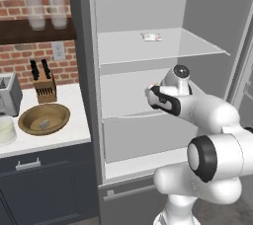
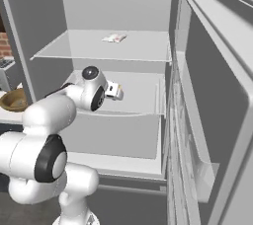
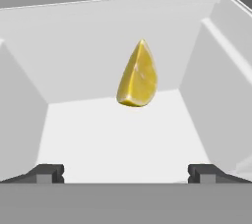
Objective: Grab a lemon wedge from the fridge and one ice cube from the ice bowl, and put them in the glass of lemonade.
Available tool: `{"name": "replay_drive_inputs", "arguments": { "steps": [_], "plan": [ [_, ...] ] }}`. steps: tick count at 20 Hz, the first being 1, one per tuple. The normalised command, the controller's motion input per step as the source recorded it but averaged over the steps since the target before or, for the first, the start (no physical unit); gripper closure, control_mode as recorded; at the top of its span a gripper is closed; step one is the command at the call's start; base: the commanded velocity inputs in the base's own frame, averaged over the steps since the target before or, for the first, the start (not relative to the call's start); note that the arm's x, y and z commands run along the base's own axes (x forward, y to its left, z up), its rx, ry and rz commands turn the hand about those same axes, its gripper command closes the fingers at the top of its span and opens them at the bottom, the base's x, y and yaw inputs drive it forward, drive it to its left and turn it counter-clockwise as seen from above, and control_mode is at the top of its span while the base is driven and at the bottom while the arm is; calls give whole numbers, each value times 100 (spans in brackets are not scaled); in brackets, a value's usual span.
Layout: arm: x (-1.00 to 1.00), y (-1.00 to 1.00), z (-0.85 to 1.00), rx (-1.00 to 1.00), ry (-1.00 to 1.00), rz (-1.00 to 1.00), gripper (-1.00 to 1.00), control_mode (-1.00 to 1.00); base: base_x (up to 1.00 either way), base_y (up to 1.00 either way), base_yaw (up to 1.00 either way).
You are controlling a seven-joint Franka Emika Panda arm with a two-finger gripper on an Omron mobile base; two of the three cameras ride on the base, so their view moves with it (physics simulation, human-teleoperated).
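The fridge [image 1: 89, 95] stands open with the arm reaching onto its middle shelf; the gripper [image 3: 126, 171] is spread wide and holds nothing, its two fingertips [image 3: 47, 173] far apart at the bottom of the hand view. The lemon wedge [image 3: 138, 75] lies on that white shelf ahead of the gripper, apart from both tips; a flat white packet [image 1: 150, 36] rests on the shelf above. On the counter left of the fridge sits the wooden ice bowl [image 1: 43, 119] with an ice cube [image 1: 44, 124] in it, and the glass of lemonade [image 1: 6, 130] stands just beside the bowl at the left edge.
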Motion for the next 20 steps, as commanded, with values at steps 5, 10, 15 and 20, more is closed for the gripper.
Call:
{"name": "replay_drive_inputs", "arguments": {
  "steps": [5, 10, 15, 20],
  "plan": [
    [26, -6, 0, 0, 0, 0, -100, -100, 0, 0, 0],
    [16, -14, -3, 0, 0, 0, -100, -100, 0, 0, 0],
    [31, -8, -20, 0, 0, 0, -100, -100, 0, 0, 0],
    [49, 0, -23, 0, 0, -1, -100, -100, 0, 0, 0]
  ]
}}
